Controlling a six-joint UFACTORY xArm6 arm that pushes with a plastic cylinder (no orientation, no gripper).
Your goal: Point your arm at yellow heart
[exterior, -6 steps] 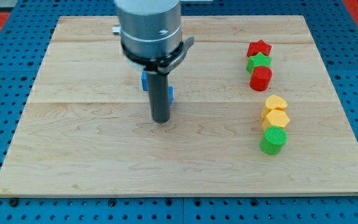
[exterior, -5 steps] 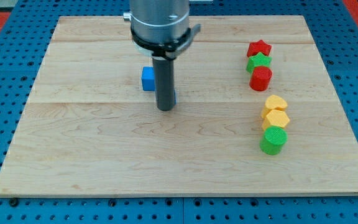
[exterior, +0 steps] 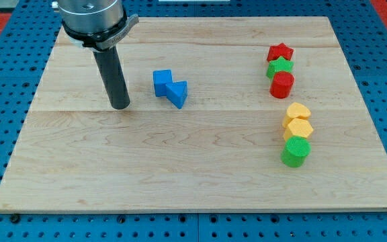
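Standing in the right-hand column of blocks, the yellow heart [exterior: 299, 110] sits at the top of the lower stack, touching the yellow hexagon [exterior: 298, 127] just below it, with the green cylinder [exterior: 295, 152] under that. Above the yellow heart, a little apart, stands the red cylinder [exterior: 282, 85], then the green star [exterior: 279, 66] and red star [exterior: 280, 52]. My tip [exterior: 119, 106] rests on the counter [exterior: 180, 175] well to the view's left of the yellow heart, beyond the two blue blocks [exterior: 170, 87]. There are no fingers to open or close, only the rod. The heart looks small, light and rigid, likely to slide easily; any contact should meet its free upper-left side.
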